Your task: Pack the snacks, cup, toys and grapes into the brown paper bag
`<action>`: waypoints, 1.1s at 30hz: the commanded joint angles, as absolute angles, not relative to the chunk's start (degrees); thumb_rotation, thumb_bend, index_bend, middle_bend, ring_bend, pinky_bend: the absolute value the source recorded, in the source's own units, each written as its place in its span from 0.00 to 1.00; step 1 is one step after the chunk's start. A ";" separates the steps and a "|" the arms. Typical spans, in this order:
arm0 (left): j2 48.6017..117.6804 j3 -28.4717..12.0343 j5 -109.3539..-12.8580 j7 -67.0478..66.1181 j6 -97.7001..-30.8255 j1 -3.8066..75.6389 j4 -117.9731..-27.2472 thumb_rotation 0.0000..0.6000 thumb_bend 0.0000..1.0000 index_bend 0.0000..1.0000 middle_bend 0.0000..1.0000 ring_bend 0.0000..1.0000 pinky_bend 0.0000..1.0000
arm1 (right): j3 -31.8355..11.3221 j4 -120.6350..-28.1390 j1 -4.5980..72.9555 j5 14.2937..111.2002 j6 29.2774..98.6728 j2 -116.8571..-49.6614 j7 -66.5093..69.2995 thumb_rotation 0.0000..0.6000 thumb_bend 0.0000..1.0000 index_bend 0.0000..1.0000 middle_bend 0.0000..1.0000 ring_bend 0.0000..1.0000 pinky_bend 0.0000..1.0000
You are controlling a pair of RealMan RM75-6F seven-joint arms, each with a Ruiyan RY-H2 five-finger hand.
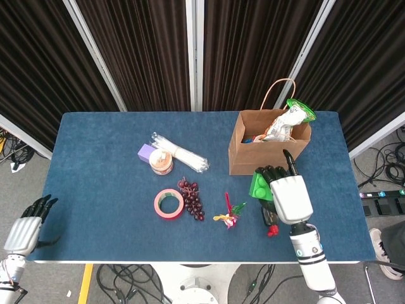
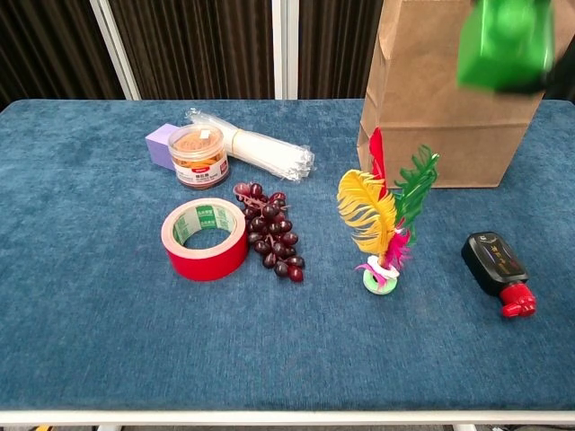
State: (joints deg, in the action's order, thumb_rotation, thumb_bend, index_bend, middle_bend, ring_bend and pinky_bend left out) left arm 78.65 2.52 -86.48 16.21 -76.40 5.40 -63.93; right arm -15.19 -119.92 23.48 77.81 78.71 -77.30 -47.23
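Observation:
My right hand (image 1: 290,195) grips a green toy block (image 1: 259,183) and holds it in the air in front of the brown paper bag (image 1: 253,158). In the chest view the green toy block (image 2: 503,40) shows blurred, high against the paper bag (image 2: 440,108). Snack packets stick out of the bag's top. On the table lie the grapes (image 2: 272,241), a feather toy (image 2: 384,224), a snack jar (image 2: 198,154) and a clear pack of straws (image 2: 256,148). My left hand (image 1: 25,229) hangs off the table's near left corner, holding nothing, fingers apart.
A red tape roll (image 2: 207,238) sits left of the grapes. A purple block (image 2: 160,144) stands behind the jar. A black bottle with a red cap (image 2: 496,265) lies on the blue table (image 2: 90,314) right of the feather toy.

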 commanded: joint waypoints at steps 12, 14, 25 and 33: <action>78.52 2.50 -86.36 16.51 -76.31 5.37 -63.93 1.00 0.23 0.14 0.13 0.03 0.17 | -34.30 -113.65 43.87 64.93 78.05 -78.35 -64.85 1.00 0.10 0.39 0.53 0.43 0.01; 78.53 2.53 -86.35 16.49 -76.24 5.38 -63.91 1.00 0.23 0.14 0.13 0.03 0.17 | -35.01 -110.45 45.73 64.16 78.19 -78.52 -66.33 1.00 0.10 0.39 0.52 0.43 0.01; 78.64 2.97 -86.71 15.91 -75.75 5.54 -63.86 1.00 0.23 0.14 0.13 0.03 0.17 | -32.46 -93.89 48.63 57.70 77.32 -79.60 -63.43 1.00 0.10 0.39 0.52 0.43 0.01; 78.86 3.12 -86.75 15.69 -75.51 5.58 -63.61 1.00 0.23 0.14 0.13 0.03 0.17 | -31.51 -91.74 49.92 53.27 75.84 -80.06 -59.59 1.00 0.06 0.38 0.51 0.43 0.01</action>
